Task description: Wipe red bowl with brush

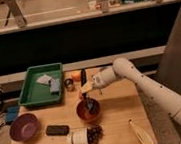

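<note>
The red bowl (89, 112) stands in the middle of the wooden table (120, 117). My gripper (88, 88) hangs just above the bowl's far rim, at the end of the white arm that reaches in from the right. It is shut on the brush (83, 76), a slim black stick held nearly upright. The top of the handle sticks up above the gripper. The brush's lower end reaches down into the bowl, and its head shows as a dark spot on the inside.
A green tray (31, 99) holding a pale cloth and a grey block sits at the back left. A purple bowl (23, 127), a flat black block (57, 129) and a tipped white cup (81, 137) lie in front. A pale long object (142, 134) lies front right.
</note>
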`<action>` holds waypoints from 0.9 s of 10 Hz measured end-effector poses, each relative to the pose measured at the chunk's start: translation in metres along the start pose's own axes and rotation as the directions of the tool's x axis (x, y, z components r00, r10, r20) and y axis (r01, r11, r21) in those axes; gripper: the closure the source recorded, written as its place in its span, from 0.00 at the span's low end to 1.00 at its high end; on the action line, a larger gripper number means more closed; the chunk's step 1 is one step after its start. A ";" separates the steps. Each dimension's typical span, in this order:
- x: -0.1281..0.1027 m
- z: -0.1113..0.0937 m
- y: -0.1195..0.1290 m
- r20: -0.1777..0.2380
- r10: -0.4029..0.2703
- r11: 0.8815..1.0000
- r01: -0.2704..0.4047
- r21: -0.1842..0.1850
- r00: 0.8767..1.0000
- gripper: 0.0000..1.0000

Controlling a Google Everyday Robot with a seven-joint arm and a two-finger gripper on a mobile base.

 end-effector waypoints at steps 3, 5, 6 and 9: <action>0.017 0.019 -0.004 0.014 -0.031 1.000 0.031 0.004 0.999 0.92; 0.020 0.030 -0.010 0.025 -0.047 0.999 0.046 0.015 0.999 0.92; 0.022 0.040 -0.019 0.038 -0.061 0.998 0.060 0.034 0.997 0.92; 0.010 0.046 -0.036 0.067 -0.080 0.995 0.076 0.071 0.995 0.92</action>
